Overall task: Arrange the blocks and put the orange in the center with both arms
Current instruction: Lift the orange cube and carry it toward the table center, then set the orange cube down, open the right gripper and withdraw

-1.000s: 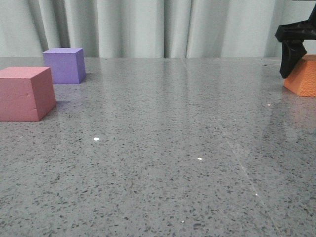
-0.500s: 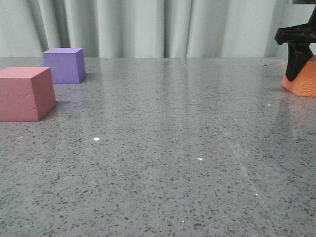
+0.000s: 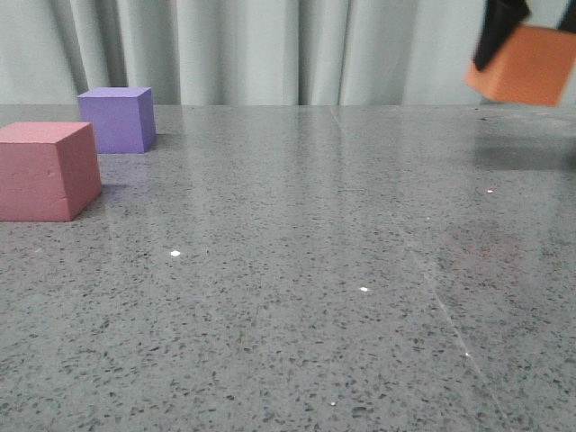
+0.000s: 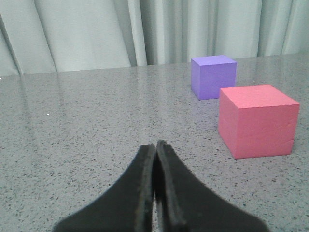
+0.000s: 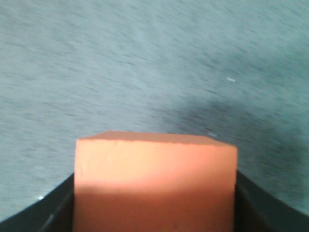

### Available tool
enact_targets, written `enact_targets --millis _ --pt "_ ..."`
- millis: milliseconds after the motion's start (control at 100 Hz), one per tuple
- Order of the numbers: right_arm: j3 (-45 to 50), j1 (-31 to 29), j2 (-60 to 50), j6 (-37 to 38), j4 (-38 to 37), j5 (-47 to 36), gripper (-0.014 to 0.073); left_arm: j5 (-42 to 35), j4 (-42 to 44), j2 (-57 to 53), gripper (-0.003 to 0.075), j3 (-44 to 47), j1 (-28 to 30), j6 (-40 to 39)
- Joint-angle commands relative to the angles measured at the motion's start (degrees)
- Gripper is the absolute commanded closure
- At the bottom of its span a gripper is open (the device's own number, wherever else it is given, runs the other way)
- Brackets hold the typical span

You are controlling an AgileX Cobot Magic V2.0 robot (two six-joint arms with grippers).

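While the right pincer (image 3: 500, 31) grips the orange cube (image 3: 526, 65) aloft at far right, it looks light and squashy. Flat opposite faces suit holding. The left pincer (image 4: 155, 147) is clenched empty.

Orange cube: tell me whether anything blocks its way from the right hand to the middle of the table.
Nothing visible does. The orange cube hangs above the table in the right hand, and the tabletop toward the middle is bare. The pinkish-red cube and purple cube stand far left.

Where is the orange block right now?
The orange block is up in the air at the far right of the front view, held by the right gripper, far from the pink block and purple block.
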Motion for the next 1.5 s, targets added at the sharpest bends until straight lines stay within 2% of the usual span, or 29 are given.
enact_targets --millis 0,270,530,610,850,1120,1220,1410,1460,1490 --pt "-3.4 3.0 -2.7 2.1 0.9 -2.0 0.0382 -4.8 0.0 -1.9 0.0739 3.2 0.1 -0.4" --pt "-8.7 13.5 1.5 10.0 -1.0 -3.3 0.0382 -4.8 0.0 -1.9 0.0739 3.2 0.1 -0.4" --pt "-16.4 23.2 9.4 26.0 -15.4 0.1 0.0382 -4.8 0.0 -1.9 0.0739 3.2 0.1 -0.4" --pt "-18.8 25.2 12.0 29.6 -17.9 1.3 0.0382 -4.8 0.0 -1.9 0.0739 3.2 0.1 -0.4" --pt "-23.2 28.7 17.8 32.6 -18.2 3.9 0.0383 -4.8 0.0 -1.9 0.0739 3.2 0.1 -0.4" --pt "-23.3 29.2 19.4 33.2 -17.7 4.0 0.0370 -4.8 0.0 -1.9 0.0739 3.2 0.1 -0.4" --pt "-23.4 29.2 19.4 33.2 -17.6 4.1 0.0286 -4.8 0.0 -1.9 0.0739 3.2 0.1 -0.4" --pt "-23.5 29.3 19.4 33.2 -17.5 4.2 -0.0034 -4.8 0.0 -1.9 0.0739 3.2 0.1 -0.4" --pt "-23.6 29.3 19.4 33.2 -17.5 4.2 -0.0076 -4.8 0.0 -1.9 0.0739 3.2 0.1 -0.4" --pt "-23.6 29.3 19.2 33.2 -17.5 4.0 -0.0067 -4.8 0.0 -1.9 0.0739 3.2 0.1 -0.4"
